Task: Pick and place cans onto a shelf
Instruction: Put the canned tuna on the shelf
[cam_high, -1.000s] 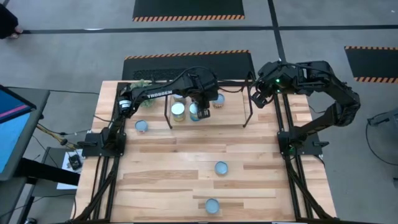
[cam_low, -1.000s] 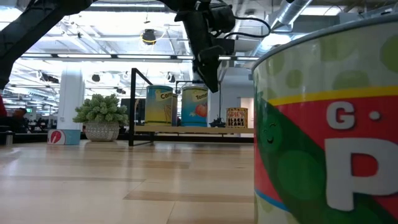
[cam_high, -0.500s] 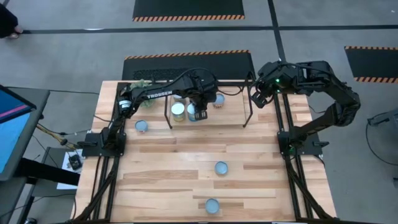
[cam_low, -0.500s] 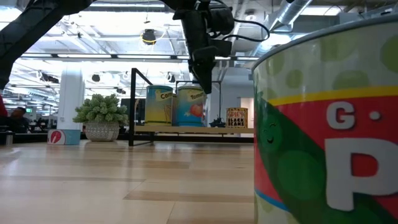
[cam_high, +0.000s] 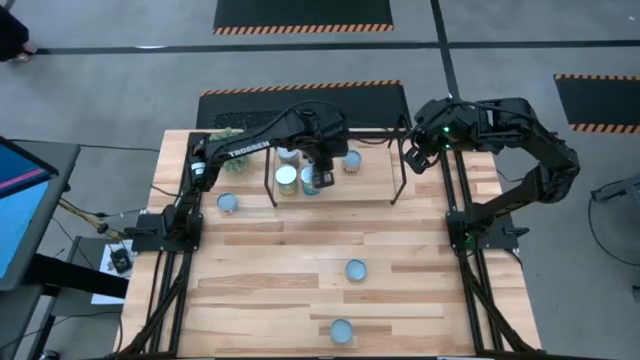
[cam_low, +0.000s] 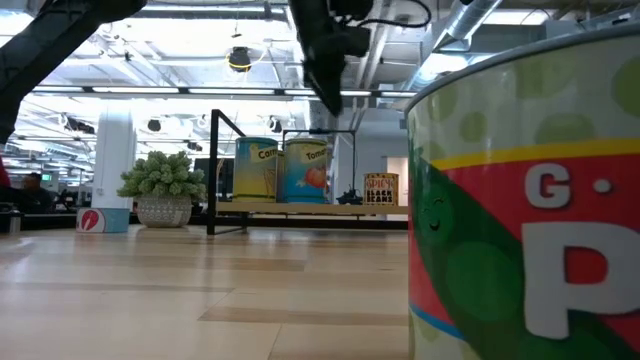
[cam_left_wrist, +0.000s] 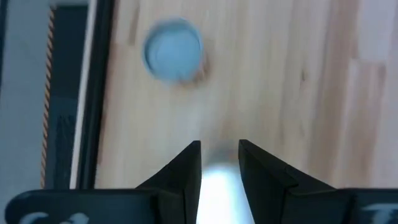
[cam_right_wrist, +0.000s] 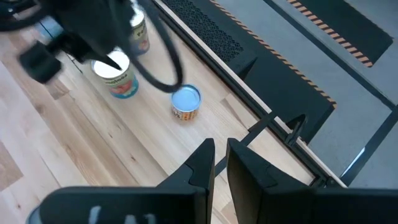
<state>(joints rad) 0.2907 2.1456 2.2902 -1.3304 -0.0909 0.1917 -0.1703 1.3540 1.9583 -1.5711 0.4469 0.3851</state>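
Four cans (cam_high: 287, 178) stand on the shelf (cam_high: 370, 185) at the worktop's far edge, the left gripper (cam_high: 322, 180) hovers empty and slightly parted above them, and three cans (cam_high: 355, 269) remain on the worktop.

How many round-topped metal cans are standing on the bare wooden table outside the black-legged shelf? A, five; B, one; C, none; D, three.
D: the high view shows one can left of the shelf, one mid-table and one near the front edge; the others sit inside the shelf.
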